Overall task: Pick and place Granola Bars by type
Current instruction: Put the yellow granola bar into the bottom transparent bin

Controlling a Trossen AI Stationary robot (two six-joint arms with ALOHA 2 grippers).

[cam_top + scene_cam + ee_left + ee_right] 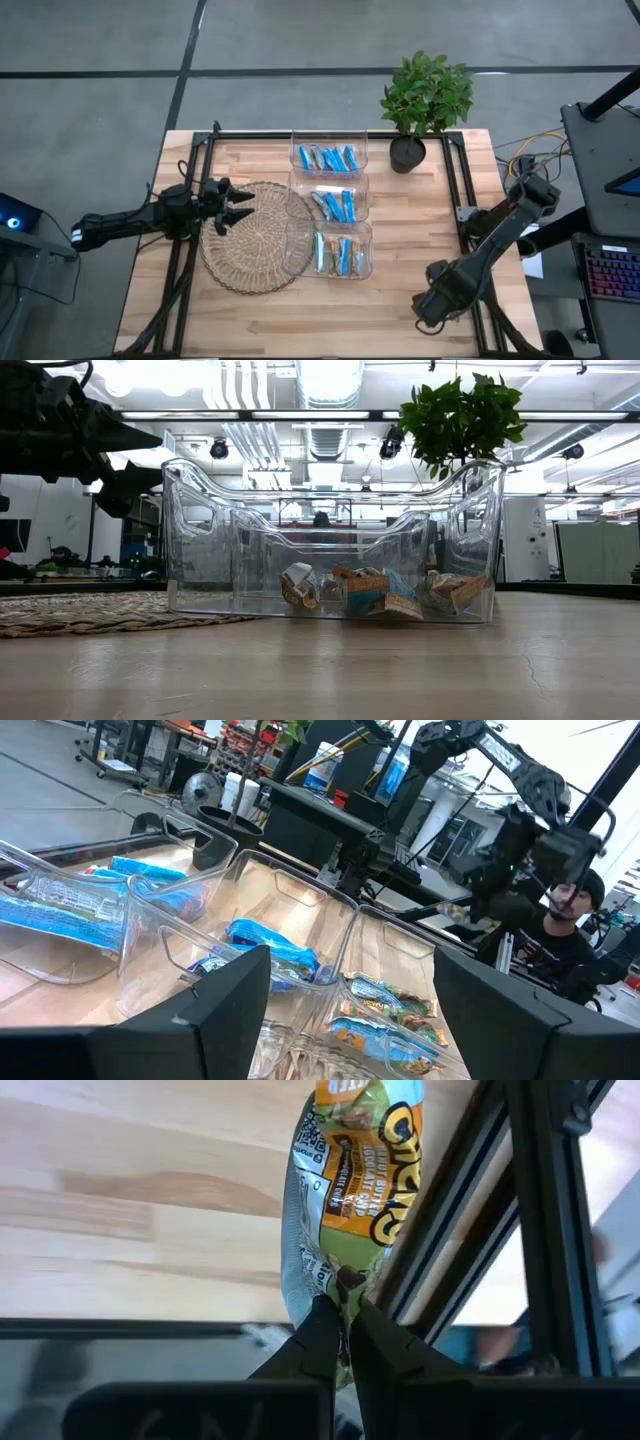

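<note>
Pinching one end of an orange-and-green foil-wrapped granola bar, the right gripper sits at the desk's 4 o'clock corner, beside the black frame rail. The bar's long axis runs straight out from the fingertips, in line with the gripper. The three clear plastic bins lie toward 10 o'clock from it, well apart. The left gripper, fingers spread, hovers over the round woven mat, nearer the bins but empty.
</note>
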